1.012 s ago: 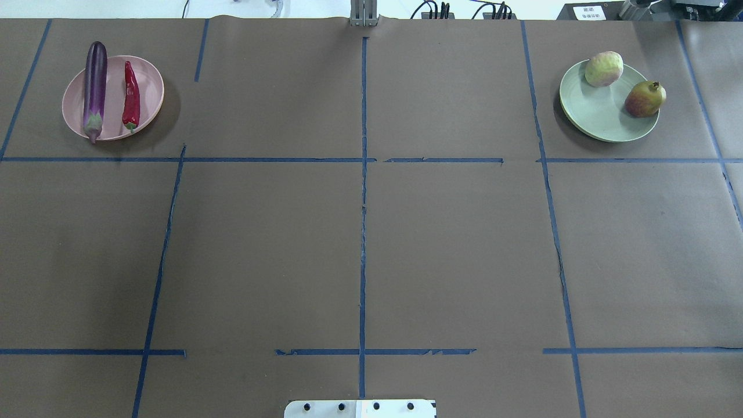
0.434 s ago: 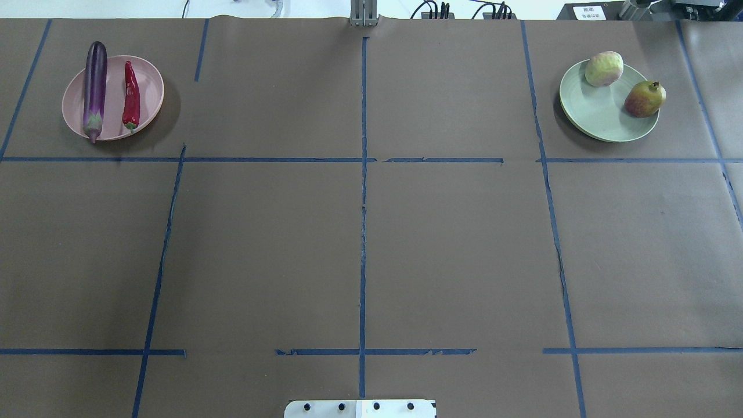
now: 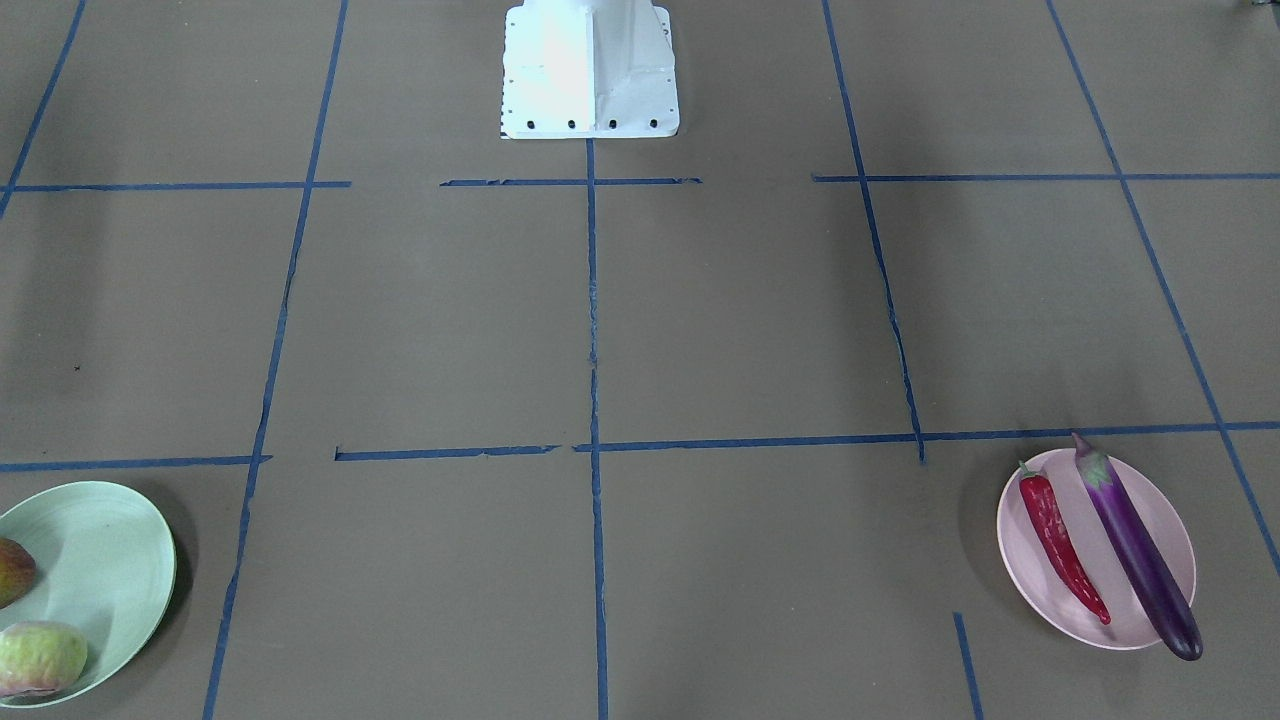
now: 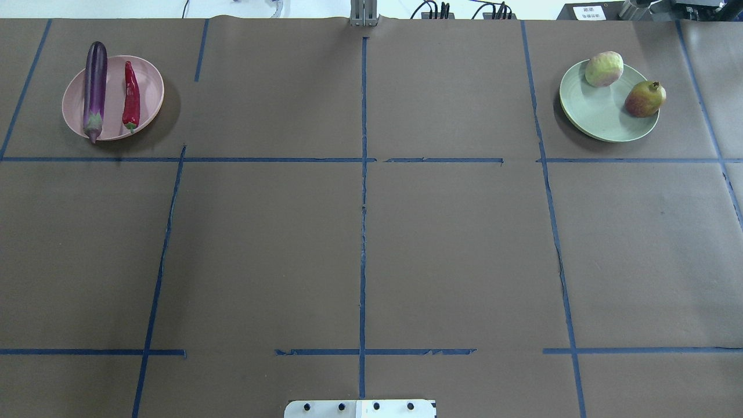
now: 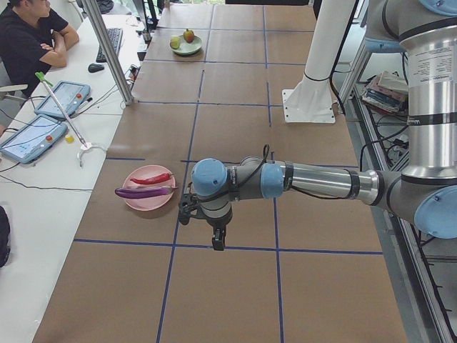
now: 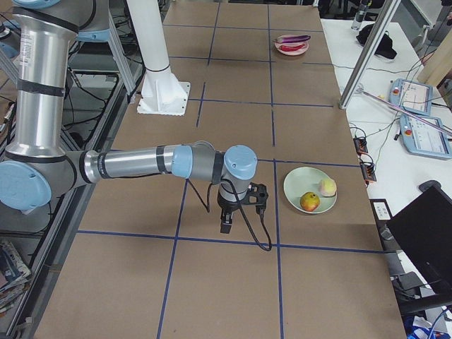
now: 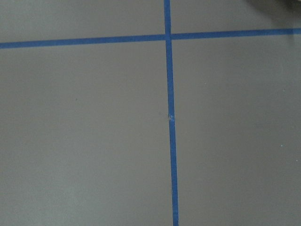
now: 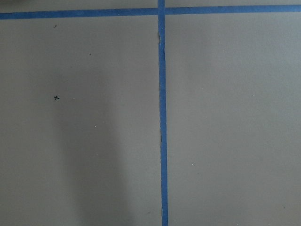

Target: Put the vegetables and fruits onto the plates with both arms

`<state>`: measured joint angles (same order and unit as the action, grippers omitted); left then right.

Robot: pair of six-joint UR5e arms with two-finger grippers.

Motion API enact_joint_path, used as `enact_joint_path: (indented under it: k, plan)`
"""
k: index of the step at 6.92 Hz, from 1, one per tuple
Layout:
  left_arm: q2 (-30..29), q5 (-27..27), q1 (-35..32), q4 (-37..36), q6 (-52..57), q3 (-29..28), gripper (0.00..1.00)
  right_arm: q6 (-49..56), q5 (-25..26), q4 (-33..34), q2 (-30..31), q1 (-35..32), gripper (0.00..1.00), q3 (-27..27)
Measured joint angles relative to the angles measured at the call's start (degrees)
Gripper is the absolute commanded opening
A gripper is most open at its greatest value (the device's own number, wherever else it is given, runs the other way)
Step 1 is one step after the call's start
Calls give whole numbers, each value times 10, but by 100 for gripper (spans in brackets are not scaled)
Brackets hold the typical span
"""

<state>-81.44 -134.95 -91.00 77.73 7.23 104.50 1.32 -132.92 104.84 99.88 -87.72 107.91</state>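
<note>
Hanging low over the table, the left gripper and right gripper show only in side views; whether they are open or shut is unclear. Far left, eggplant and chili lie on the pink plate; far right, peach and pomegranate on the green plate.

eggplant, chili on pink plate

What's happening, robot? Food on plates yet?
Left gripper and right gripper above table, open or shut unclear. Long purple eggplant, red chili on round pink plate; red-yellow pomegranate, pale peach on round green plate. Nothing in the way.
</note>
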Motion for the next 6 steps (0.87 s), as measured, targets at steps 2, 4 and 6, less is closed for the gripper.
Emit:
enact_joint_path:
  k: [2,4,6]
  plan:
    - [4,0,1,0,-2,10,100,2,2,-41,18,0,100,-12]
    - [10,0,1,3,0,18,100,-5,5,-104,39,0,100,-24]
    - [19,1,0,7,3,24,100,-8,1,-117,41,0,100,-24]
